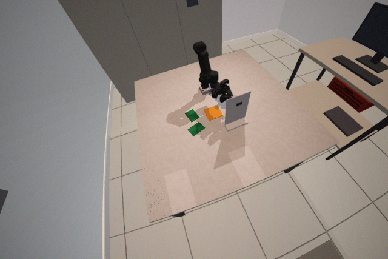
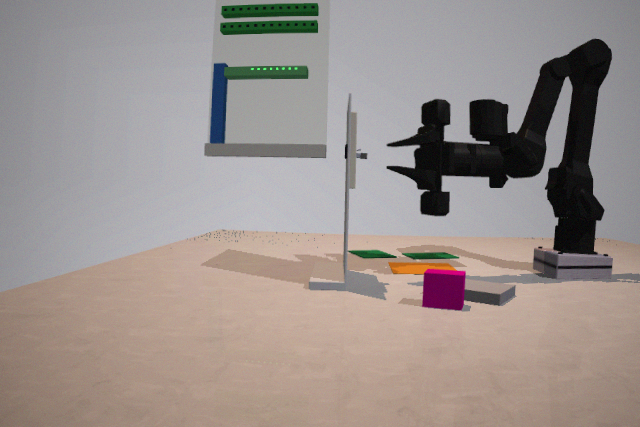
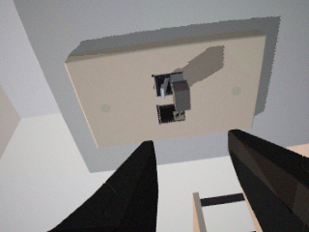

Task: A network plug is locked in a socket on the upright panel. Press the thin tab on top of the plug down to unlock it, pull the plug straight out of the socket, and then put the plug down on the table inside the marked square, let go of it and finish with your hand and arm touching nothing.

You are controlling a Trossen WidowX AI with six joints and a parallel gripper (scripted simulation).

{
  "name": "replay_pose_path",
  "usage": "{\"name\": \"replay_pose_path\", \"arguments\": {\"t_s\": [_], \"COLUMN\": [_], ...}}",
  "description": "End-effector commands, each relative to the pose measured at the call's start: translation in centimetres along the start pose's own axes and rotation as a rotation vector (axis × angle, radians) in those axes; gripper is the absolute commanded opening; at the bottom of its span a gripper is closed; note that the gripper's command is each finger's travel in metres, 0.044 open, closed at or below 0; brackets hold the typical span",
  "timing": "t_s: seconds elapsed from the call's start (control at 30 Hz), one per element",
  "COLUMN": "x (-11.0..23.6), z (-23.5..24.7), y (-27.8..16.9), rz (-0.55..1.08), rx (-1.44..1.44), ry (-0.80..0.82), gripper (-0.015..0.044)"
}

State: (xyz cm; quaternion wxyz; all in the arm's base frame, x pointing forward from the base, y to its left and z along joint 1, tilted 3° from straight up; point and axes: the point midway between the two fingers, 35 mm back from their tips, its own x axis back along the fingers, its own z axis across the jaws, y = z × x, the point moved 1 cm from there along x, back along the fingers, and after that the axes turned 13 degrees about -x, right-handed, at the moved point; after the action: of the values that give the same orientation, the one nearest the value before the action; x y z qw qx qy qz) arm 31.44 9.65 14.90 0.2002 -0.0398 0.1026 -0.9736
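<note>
- Grey walls close off the background, with a pale board carrying green strips to the left in the exterior view; your surface (image 2: 155,350) is a tan top carrying everything else.
- Near the centre stands the panel (image 2: 347,205), upright on its foot and seen edge-on from outside.
- Your plug (image 2: 362,155) is seated in the socket (image 3: 166,85), its small grey body poking out toward the arm; the wrist view shows it (image 3: 182,96) hanging over a second, vacant opening below.
- Expect it to be light, rigid and small, likely slick plastic. The tab, too small to make out, is probably springy and the frailest part, so press it gently.
- Take hold across the exposed body with one finger bearing on the tab side, then draw straight back; a skewed pull could jam it.
- Below lie two green patches, an orange square (image 2: 421,267), a magenta cube and a grey slab.
- Rightmost, your end effector (image 2: 388,155) hovers level with the plug, near but apart, fingers partly open, one above the other, and holding nothing.
</note>
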Motion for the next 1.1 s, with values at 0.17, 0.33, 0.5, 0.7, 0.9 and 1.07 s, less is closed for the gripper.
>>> {"name": "replay_pose_path", "arguments": {"t_s": [0.17,0.33,0.5,0.7,0.9,1.07], "x": [-1.1,-1.8,-2.4,-3.1,-3.9,-4.4], "z": [0.3,0.4,0.4,0.4,0.4,0.3], "y": [0.2,0.4,0.5,0.7,1.0,1.1], "rz": [0.004,0.004,0.005,0.005,0.005,0.005], "rx": [-0.004,-0.004,-0.004,-0.004,-0.004,-0.003], "ry": [0.007,0.007,0.008,0.008,0.009,0.009], "gripper": [0.0156,0.0156,0.0156,0.0156,0.0156,0.0156]}}
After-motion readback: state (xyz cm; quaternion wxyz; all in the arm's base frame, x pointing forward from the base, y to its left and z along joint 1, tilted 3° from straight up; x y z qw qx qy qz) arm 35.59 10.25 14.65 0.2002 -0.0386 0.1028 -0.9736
